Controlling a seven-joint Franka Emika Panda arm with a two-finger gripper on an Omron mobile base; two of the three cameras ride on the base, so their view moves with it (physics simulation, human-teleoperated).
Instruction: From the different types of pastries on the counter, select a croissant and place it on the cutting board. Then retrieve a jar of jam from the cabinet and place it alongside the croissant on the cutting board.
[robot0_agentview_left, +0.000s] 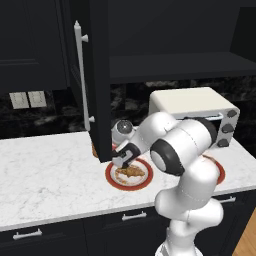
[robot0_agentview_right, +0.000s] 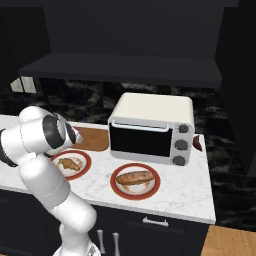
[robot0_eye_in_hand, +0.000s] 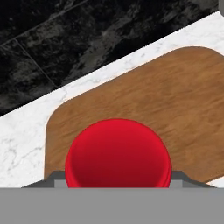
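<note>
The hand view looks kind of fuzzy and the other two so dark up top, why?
In the hand view, the red jar of jam sits so near the camera that its edge looks soft, while the cutting board grain stays fairly clear. In the left base view the open cabinet is almost pure black, yet the counter is bright. In the right base view the toaster oven shows no glare.

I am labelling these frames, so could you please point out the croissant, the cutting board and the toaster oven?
croissant (robot0_agentview_left: 131, 172), left base view, its middle.
cutting board (robot0_eye_in_hand: 175, 96), hand view, bare wood.
toaster oven (robot0_agentview_right: 155, 111), right base view, its top.
</note>
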